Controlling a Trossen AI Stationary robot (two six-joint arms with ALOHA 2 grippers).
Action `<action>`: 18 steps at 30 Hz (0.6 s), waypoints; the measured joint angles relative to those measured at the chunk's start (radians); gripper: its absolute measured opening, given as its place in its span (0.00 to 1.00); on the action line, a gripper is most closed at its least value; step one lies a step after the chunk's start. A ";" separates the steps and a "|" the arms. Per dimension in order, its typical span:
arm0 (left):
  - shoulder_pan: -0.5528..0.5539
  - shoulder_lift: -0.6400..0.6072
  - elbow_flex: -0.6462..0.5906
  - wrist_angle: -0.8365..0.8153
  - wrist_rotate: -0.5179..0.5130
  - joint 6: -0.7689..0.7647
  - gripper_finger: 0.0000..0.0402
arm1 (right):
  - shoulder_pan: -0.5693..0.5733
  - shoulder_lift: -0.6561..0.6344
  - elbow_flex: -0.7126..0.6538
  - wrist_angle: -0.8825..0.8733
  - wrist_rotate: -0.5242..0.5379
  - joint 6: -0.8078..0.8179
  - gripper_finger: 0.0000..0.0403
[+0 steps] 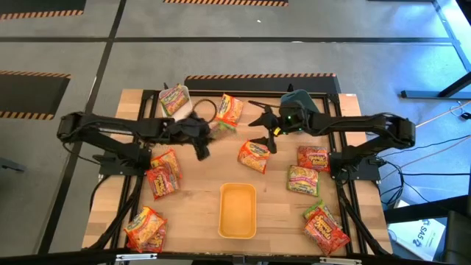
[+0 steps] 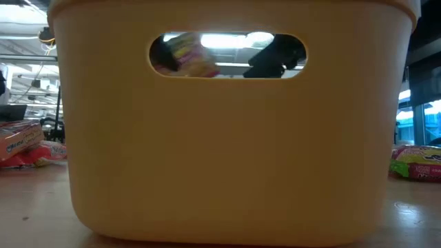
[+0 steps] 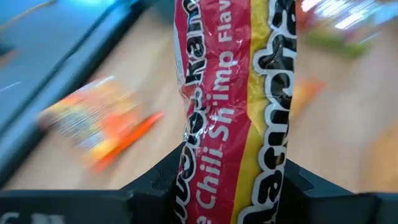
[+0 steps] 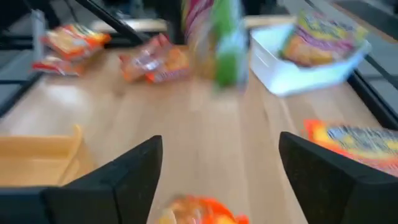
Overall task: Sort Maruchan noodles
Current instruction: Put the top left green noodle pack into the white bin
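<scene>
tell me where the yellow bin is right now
In the high view the yellow bin sits at the table's near-centre edge, between the two arms, just below an orange-yellow packet. It fills the low view.

Lighting even, bright overall; ceiling strip lights visible thru the handle slot of the yellow bin (image 2: 227, 138) in low view, w/ glare there. Bin fills that view, soft-focus. Blue cast at high view's right edge. Table (image 1: 191, 213) shadows faint. Both wrist views heavily motion-blurred; only the held noodle packet (image 3: 233, 112) reads sharp.
</scene>
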 joint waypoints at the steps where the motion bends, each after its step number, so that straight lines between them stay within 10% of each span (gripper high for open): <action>1: 0.011 -0.015 0.019 -0.065 -0.040 0.000 0.35 | 0.001 -0.002 0.000 -0.005 0.025 -0.008 0.77; 7: 0.168 -0.037 0.108 -0.402 -0.208 0.023 0.35 | 0.003 0.015 -0.001 -0.024 0.074 -0.017 0.77; 18: 0.579 0.053 0.111 -0.487 -0.088 0.193 0.35 | 0.003 0.017 -0.001 -0.032 0.081 -0.019 0.77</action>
